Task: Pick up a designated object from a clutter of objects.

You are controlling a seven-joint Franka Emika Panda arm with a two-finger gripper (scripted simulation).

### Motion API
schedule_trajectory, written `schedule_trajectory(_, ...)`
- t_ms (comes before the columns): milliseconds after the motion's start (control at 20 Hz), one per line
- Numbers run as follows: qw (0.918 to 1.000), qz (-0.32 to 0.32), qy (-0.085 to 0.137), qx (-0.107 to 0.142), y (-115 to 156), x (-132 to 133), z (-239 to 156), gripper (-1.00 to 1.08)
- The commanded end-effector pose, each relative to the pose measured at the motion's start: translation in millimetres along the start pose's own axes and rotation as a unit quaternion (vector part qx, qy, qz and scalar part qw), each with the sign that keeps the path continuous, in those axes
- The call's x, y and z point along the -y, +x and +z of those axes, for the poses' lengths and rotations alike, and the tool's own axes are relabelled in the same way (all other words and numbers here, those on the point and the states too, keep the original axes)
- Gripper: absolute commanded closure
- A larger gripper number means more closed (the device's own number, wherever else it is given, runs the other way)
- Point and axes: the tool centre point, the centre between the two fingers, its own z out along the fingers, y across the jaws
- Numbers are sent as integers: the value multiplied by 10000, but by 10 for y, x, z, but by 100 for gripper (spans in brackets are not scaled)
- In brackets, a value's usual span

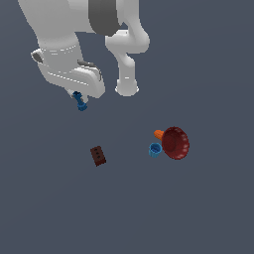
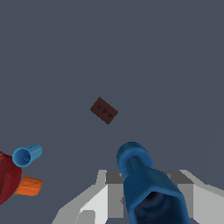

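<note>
The dark-blue bolt-like piece hangs under my gripper at the exterior view's upper left, lifted off the surface. In the wrist view the bolt fills the space between the grey fingers, its wider round end pointing away from the camera. The gripper is shut on it. The rest of the clutter lies below: a dark brown block, a light-blue cup, an orange piece and a dark red bowl-like item.
The arm's white base post stands at the back, to the exterior view's right of the gripper. The cup, orange piece and red bowl cluster together at the exterior view's right; the brown block lies alone near the middle.
</note>
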Motion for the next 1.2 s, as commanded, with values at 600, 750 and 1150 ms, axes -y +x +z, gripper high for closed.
schedule_trajectory(600, 10000, -8, 6, 5, 345, -47, -962, 108)
schedule_trajectory(750, 10000, -8, 6, 5, 381, -51, -1050, 108)
schedule_trajectory(1150, 10000, -8, 6, 5, 424, -54, -1138, 108)
